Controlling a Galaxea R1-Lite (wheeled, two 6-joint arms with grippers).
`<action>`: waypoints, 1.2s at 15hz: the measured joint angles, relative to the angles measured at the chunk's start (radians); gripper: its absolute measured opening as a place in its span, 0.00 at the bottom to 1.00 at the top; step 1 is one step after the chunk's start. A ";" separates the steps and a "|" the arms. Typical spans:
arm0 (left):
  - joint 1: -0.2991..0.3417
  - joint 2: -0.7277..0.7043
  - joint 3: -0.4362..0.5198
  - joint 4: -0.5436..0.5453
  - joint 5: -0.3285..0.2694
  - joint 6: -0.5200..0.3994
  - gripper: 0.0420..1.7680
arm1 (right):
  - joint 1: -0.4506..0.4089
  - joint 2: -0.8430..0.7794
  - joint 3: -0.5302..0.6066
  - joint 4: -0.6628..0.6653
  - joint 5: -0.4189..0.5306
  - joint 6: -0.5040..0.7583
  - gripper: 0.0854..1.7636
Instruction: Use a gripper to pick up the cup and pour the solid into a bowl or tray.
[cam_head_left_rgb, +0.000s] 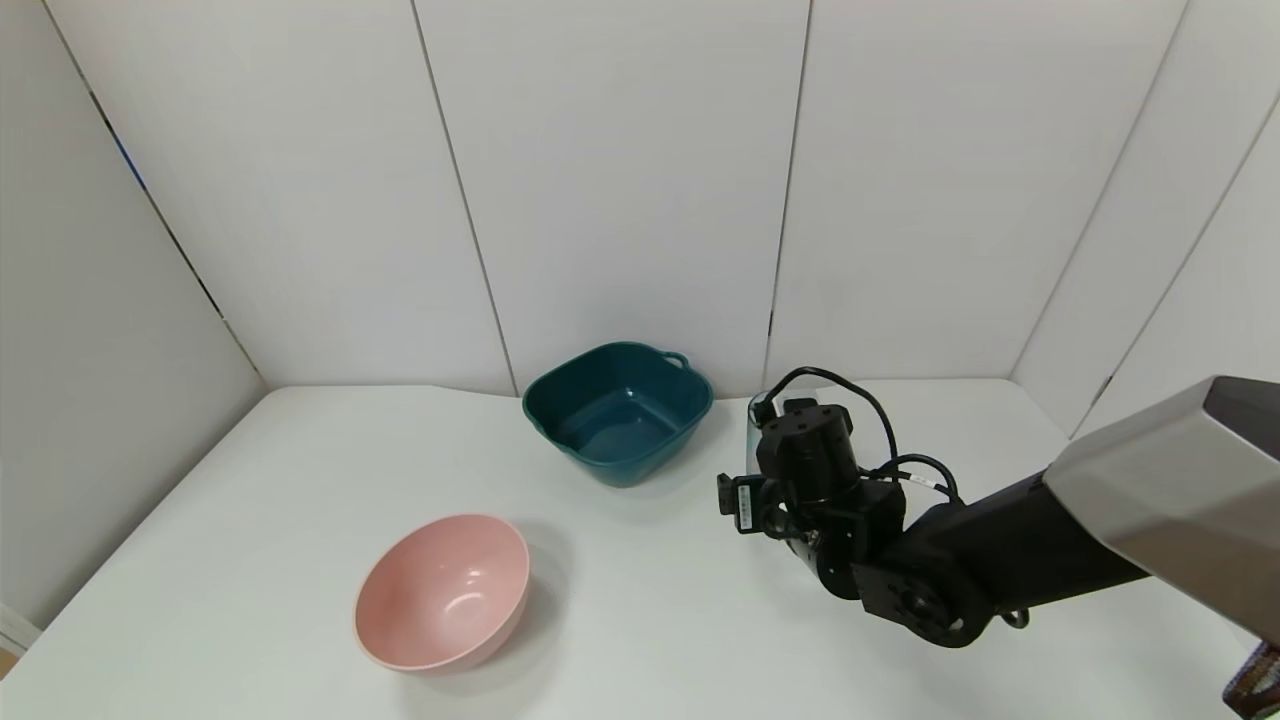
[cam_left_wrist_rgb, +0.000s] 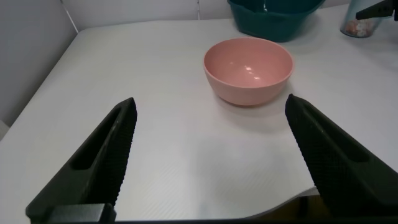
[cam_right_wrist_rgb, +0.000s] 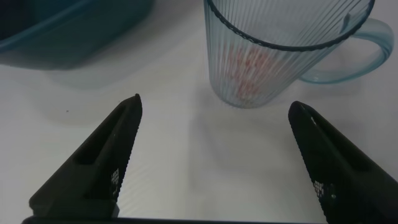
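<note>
The light-blue ribbed cup (cam_right_wrist_rgb: 280, 50) stands upright on the white table, its handle (cam_right_wrist_rgb: 367, 53) to one side. Orange-pink and white pieces of the solid (cam_right_wrist_rgb: 249, 68) lie in its bottom. My right gripper (cam_right_wrist_rgb: 214, 107) is open, low over the table just short of the cup, and the cup is not between its fingers. In the head view the right gripper (cam_head_left_rgb: 800, 450) hides most of the cup (cam_head_left_rgb: 752, 420). The dark teal bowl (cam_head_left_rgb: 617, 410) sits empty just left of the cup, near the back wall. My left gripper (cam_left_wrist_rgb: 210, 99) is open and empty near the table's front edge.
A round pink bowl (cam_head_left_rgb: 443, 590) sits empty at the front left of the table; it also shows in the left wrist view (cam_left_wrist_rgb: 249, 68). White wall panels close off the back and sides. The table edge (cam_left_wrist_rgb: 348, 186) runs close by the left gripper.
</note>
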 joint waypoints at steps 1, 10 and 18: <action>0.000 0.000 0.000 0.000 0.000 0.000 0.97 | -0.005 0.009 0.000 -0.005 -0.007 0.000 0.97; 0.000 0.000 0.000 0.000 0.000 0.000 0.97 | -0.054 0.077 -0.042 -0.109 -0.041 -0.003 0.97; 0.000 0.000 0.000 0.000 0.000 0.000 0.97 | -0.064 0.138 -0.086 -0.170 -0.043 -0.017 0.97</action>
